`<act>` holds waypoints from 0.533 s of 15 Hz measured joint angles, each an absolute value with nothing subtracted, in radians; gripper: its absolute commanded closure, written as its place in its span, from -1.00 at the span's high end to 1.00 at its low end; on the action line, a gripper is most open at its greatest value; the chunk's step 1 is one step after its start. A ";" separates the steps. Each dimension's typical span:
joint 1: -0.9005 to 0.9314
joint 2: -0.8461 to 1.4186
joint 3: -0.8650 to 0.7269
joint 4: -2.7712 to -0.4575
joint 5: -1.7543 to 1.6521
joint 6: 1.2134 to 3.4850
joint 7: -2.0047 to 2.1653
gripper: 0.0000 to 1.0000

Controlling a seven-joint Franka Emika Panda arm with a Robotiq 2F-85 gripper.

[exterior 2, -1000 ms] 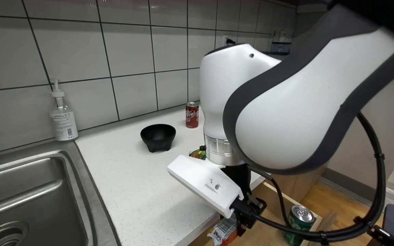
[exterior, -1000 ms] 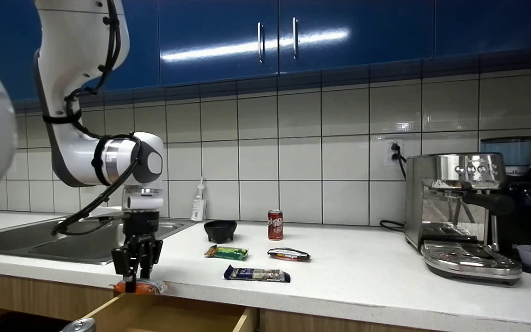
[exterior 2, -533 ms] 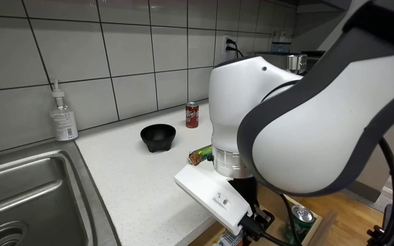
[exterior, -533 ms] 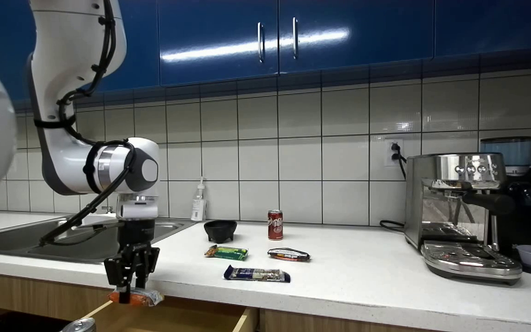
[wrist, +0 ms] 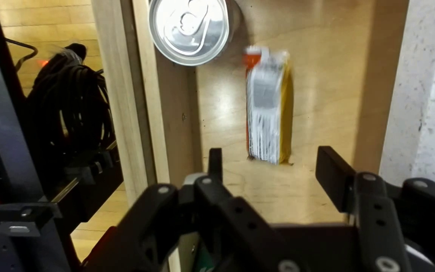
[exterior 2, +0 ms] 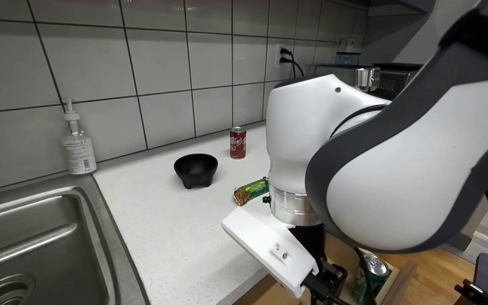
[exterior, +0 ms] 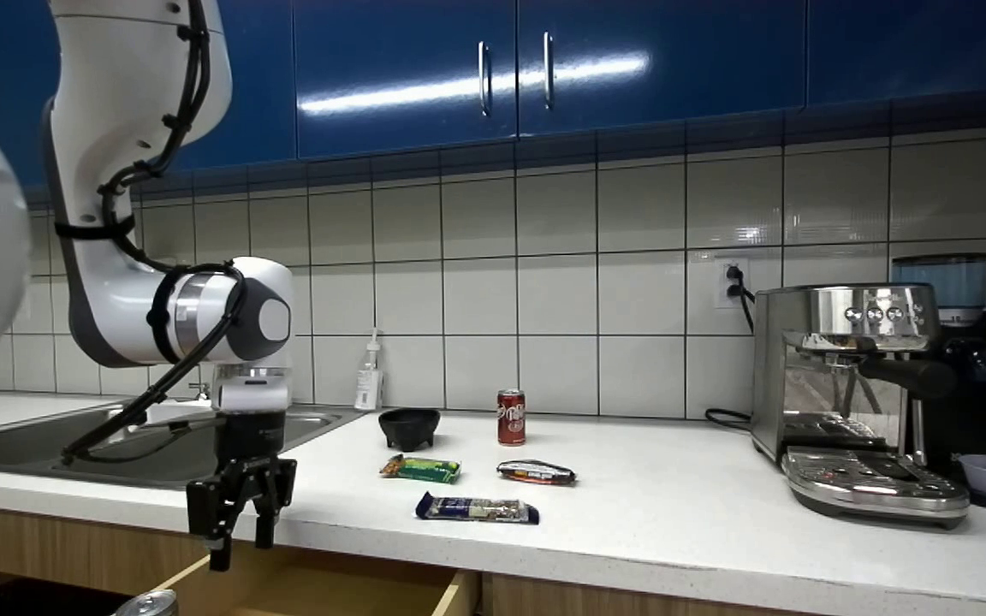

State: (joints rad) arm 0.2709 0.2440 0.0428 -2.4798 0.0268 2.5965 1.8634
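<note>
My gripper (exterior: 242, 547) hangs over the pulled-out drawer (exterior: 459, 590) at the counter's front edge, fingers apart and nothing between them. Looking down in the wrist view, I see a snack bar (wrist: 266, 109) with a silver barcoded back and orange and yellow sides. It is slightly blurred against the drawer floor, just ahead of the black fingertips (wrist: 215, 162) and clear of both. Whether it has come fully to rest I cannot tell. The drawer walls and the arm hide this bar in both exterior views.
Inside the drawer stand a silver-topped can (wrist: 189, 30) and a green can (exterior 2: 369, 279). On the countertop are a red can (exterior: 511, 419), a black bowl (exterior: 409, 428), a green bar (exterior: 424, 469), a blue bar (exterior: 478, 509) and a dark-wrapped bar (exterior: 536, 471). The sink (exterior 2: 36, 237) lies alongside.
A second ago the fingers gripped the orange bar. The gripper has since moved down and slightly left in an exterior view, then opened, and the bar has dropped into the drawer.
</note>
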 measured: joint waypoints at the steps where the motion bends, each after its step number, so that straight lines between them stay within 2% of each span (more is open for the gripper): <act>1: 0.271 0.239 0.043 -2.482 0.027 2.596 1.864 1.00; 8: 0.270 0.162 0.042 -2.484 0.026 2.596 1.865 1.00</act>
